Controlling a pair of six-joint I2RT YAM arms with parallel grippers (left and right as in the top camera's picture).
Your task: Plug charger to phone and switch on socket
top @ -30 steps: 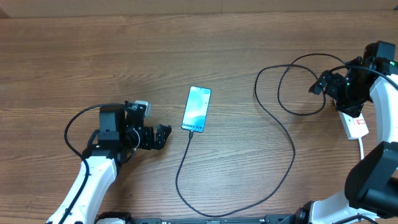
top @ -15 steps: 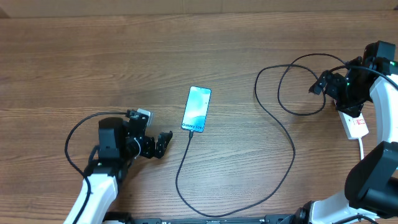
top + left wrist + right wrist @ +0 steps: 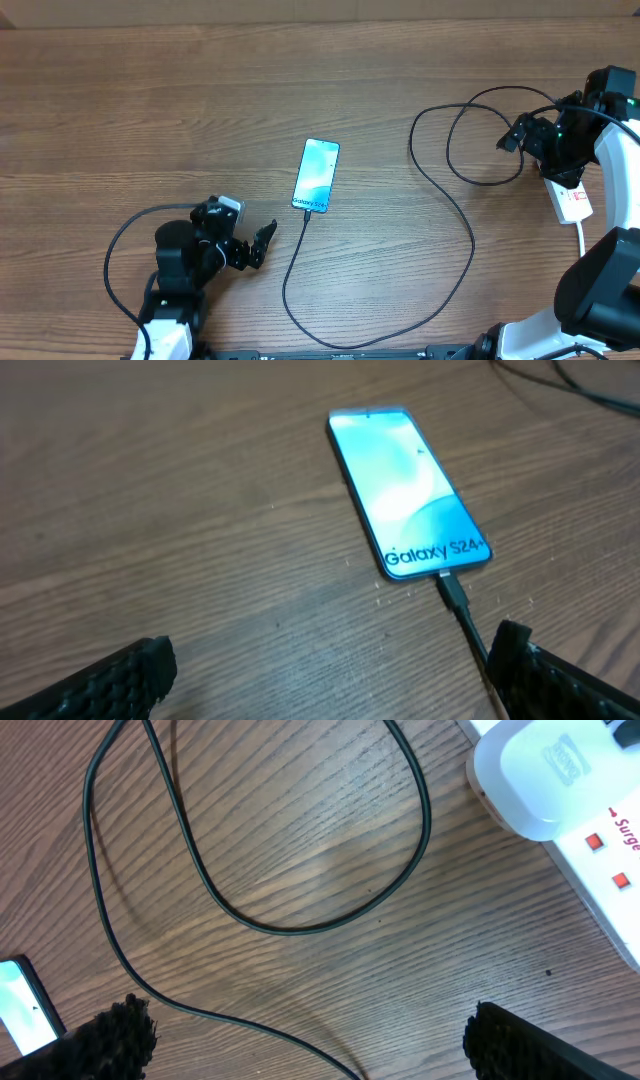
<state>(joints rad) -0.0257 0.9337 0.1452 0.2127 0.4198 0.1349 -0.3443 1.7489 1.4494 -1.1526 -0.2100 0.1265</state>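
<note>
Both spread: left end effector low beside phone, right end effector near socket.

Phone L of socket, charger btw.

Near the front-left corner of the table: left arm, white lower link and black wrist, reaching toward the middle. Left gripper low over the wood, jaws spread wide, holding nothing. At the right edge: right arm, bent inward from the front-right corner. Right gripper pointing almost straight down, jaws wide apart, also empty.
</note>
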